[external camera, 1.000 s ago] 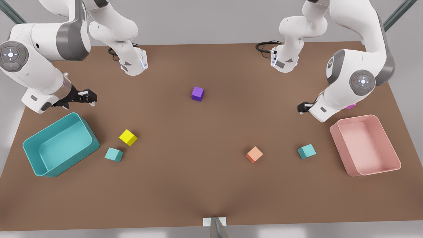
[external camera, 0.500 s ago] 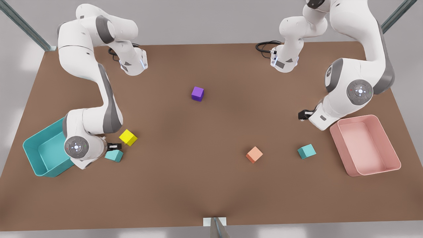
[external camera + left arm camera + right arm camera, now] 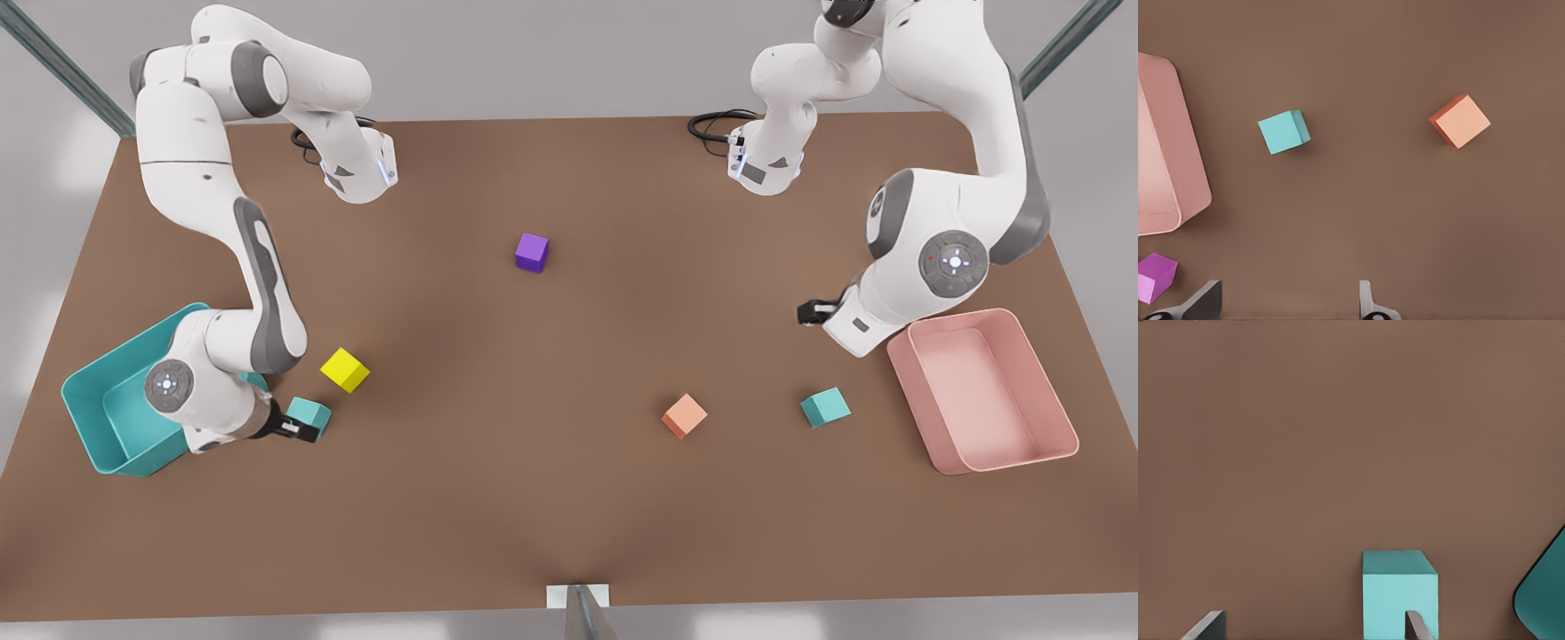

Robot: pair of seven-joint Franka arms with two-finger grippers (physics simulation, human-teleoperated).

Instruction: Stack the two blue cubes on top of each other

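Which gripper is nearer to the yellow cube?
The right gripper: it is just below the yellow cube, at a blue cube. The left gripper is far across the table.

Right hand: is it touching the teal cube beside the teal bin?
Cannot tell. In the right wrist view one finger of the open right hand overlaps the teal cube, showing neither gap nor contact.

You get bright, even, soft light from above. The table (image 3: 569,498) shows broad faint shading, darker near the middle front edge. The purple cube (image 3: 532,252) and orange cube (image 3: 684,415) cast small, soft shadows. Nothing glares, and everything stays in focus.
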